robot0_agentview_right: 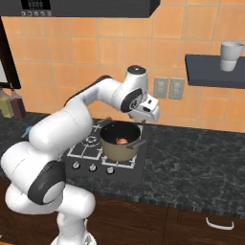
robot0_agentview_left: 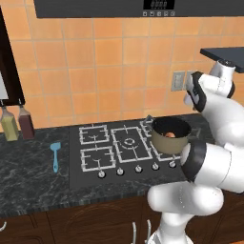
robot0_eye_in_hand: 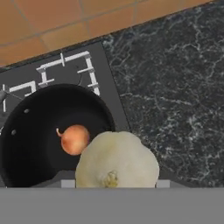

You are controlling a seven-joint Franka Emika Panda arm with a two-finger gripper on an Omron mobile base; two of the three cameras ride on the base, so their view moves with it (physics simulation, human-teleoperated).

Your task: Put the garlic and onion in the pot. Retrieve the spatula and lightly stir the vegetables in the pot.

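A: Hand view first: the garlic (robot0_eye_in_hand: 117, 159) sits right at the bottom between the finger tips, so the end effector (robot0_agentview_right: 143, 119) looks part-closed around that pale bulb, carrying it.

B: And the onion (robot0_eye_in_hand: 74, 139)?

A: Already lying on the dark floor of the pot (robot0_agentview_right: 119, 141), which stands on the right-hand burners of the hob (robot0_agentview_left: 119, 145). The garlic hangs near the pot's rim on the side towards the dark marbled desk (robot0_agentview_right: 201, 162), not clearly over the middle.

B: So the risk is the drop.

A: I'd say so. If the fingers part now, the bulb could clip the rim and roll off onto the hob or the desk. It is round, so it would not stop where it lands. Carrying it further over the opening first seems safer.

B: Where's the spatula (robot0_agentview_left: 55, 155)?

A: Left base view has it flat on the desk, left of the hob, well apart from the pot, near two bottles (robot0_agentview_left: 18, 123). Reaching it means a wide swing, and the forearm could knock the pot on the way.

B: Any writing?

A: An overhead display (robot0_agentview_left: 158, 4) shows digits too small to read. The bottles show no legible labels.
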